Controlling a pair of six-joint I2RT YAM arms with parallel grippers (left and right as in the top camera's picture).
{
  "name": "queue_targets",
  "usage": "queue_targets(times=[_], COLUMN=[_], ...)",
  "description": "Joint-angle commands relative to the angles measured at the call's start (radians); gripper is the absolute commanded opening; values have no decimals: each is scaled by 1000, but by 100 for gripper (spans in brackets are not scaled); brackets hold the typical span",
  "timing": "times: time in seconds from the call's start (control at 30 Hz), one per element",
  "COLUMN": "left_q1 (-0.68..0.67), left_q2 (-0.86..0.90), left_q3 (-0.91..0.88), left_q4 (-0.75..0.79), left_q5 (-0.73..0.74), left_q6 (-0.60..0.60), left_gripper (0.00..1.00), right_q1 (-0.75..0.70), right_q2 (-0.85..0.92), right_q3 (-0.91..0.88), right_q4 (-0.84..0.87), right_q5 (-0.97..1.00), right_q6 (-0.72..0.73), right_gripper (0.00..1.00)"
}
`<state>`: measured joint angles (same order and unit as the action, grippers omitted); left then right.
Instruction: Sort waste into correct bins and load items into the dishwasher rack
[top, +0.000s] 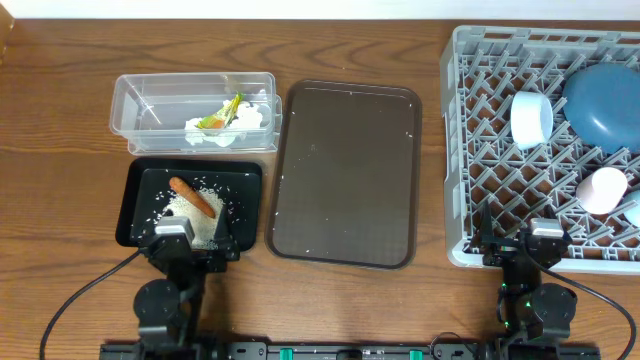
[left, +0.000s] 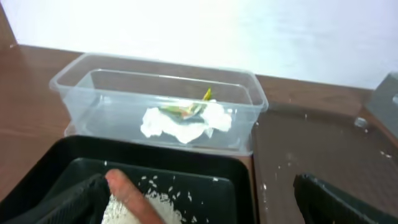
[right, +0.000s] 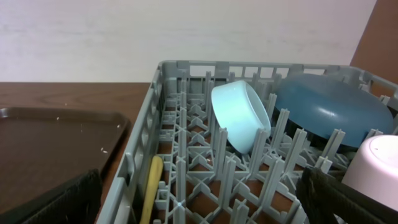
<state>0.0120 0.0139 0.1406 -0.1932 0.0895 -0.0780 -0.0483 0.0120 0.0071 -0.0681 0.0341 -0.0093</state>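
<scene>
The clear tub holds crumpled white tissue and a yellow-orange wrapper; both show again in the left wrist view, tissue and wrapper. In the black tray an orange stick lies on loose rice. My left gripper stands open over the tray's near end, empty. The grey rack carries a pale blue bowl, a dark blue plate, a pink cup and a yellow spoon. My right gripper is open and empty at the rack's near edge.
A large dark brown serving tray lies between the black tray and the rack, with a few rice grains on it. The tub sits directly behind the black tray. Cables run from both grippers toward the table's near edge.
</scene>
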Motion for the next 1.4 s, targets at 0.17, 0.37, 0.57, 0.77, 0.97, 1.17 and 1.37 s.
queue_targets(times=[0.17, 0.37, 0.57, 0.77, 0.97, 1.17, 1.37], left_q1=[5, 5, 5, 5, 5, 5, 5], left_q2=[-12, -12, -12, -11, -10, -10, -10], left_q3=[-137, -137, -137, -137, -137, -137, -137], left_q4=[251, 159, 129, 129, 129, 129, 129], left_q5=[-34, -23, -23, -23, -23, -23, -23], left_q6=[47, 48, 48, 48, 48, 48, 48], left_gripper=[96, 96, 96, 96, 96, 96, 96], right_q1=[16, 16, 16, 16, 16, 16, 16], right_q2=[-6, -6, -6, -6, -6, -6, -6], right_q3=[-2, -2, -2, -2, -2, -2, -2], right_q4=[-3, -3, -3, -3, -3, -3, -3], right_q5=[0, -1, 0, -1, -1, 0, -1], right_q6=[-11, -11, -11, -11, -11, -11, -11], right_gripper=[99, 99, 99, 99, 99, 99, 99])
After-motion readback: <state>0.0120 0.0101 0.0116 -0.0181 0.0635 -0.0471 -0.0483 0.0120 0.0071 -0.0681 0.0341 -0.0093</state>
